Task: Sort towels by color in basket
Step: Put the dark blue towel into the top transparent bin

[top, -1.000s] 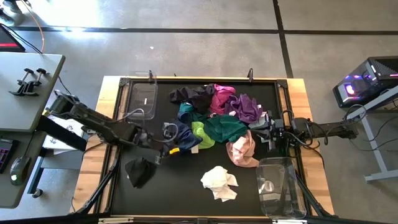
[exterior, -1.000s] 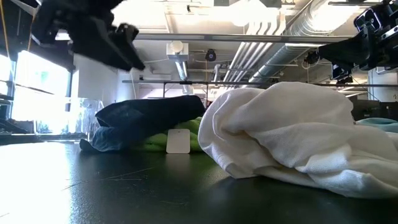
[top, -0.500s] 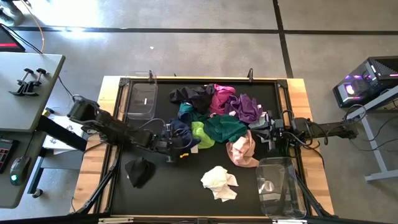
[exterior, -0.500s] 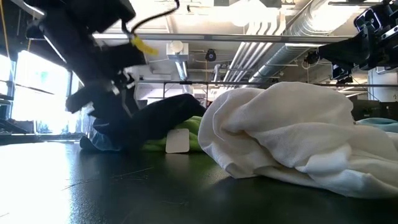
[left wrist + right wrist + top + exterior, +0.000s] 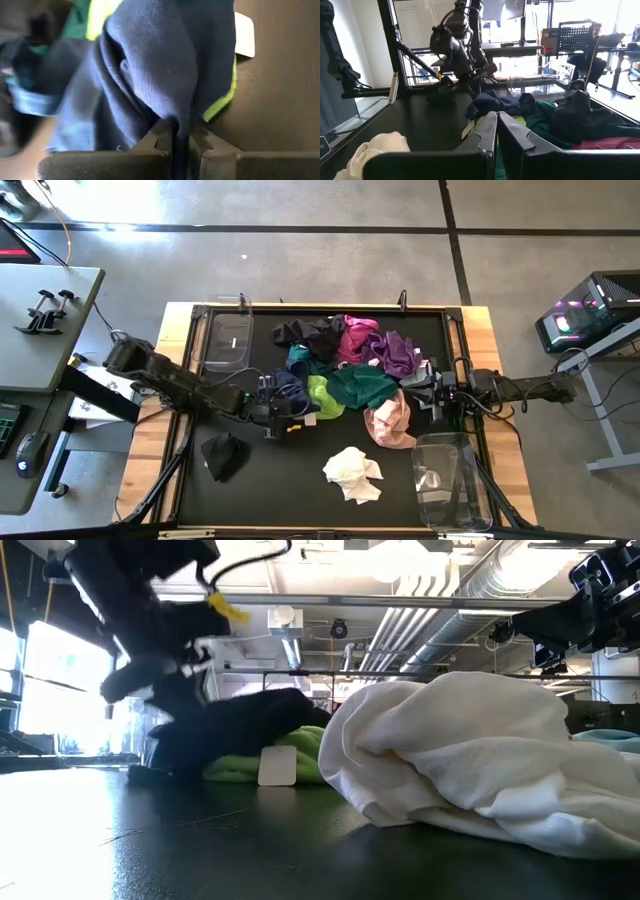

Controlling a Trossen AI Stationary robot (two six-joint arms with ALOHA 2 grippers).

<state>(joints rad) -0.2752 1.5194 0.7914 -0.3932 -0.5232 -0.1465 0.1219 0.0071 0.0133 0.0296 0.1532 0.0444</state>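
On my black worktop [image 5: 290, 480], the left gripper [image 5: 181, 142] has its fingers clamped on the navy towel [image 5: 165, 65] at the pile's edge, lime towel [image 5: 325, 395] beside; the right gripper [image 5: 496, 125], fingers together, waits near a clear bin [image 5: 450, 480].

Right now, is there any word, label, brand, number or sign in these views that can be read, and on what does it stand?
None can be read.
White tag on the navy towel: shows blank.
Sheet behind the table in the right wrist view: marks too small to read.
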